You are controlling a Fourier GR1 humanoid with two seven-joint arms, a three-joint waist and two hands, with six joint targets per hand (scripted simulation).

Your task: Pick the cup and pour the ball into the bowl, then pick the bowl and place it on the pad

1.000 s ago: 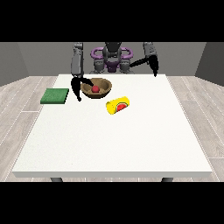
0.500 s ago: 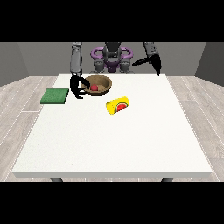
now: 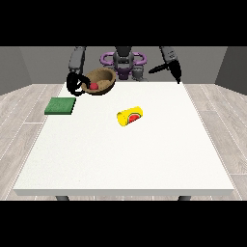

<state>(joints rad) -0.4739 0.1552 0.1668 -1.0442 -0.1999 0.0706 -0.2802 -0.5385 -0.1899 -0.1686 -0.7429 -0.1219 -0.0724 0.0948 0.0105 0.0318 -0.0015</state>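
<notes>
- Brown bowl lifted off the white table, tilted, red ball inside, gripped at its rim by curled fingers of the hand at the view's left.
- Yellow cup lying sideways mid-table.
- Green pad near the left edge.
- Hand at the view's right raised; finger state impossible to tell.

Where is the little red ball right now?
In the front view the red ball sits inside the brown bowl, near the table's far edge at the view's left, beside the hand at the view's left.
</notes>
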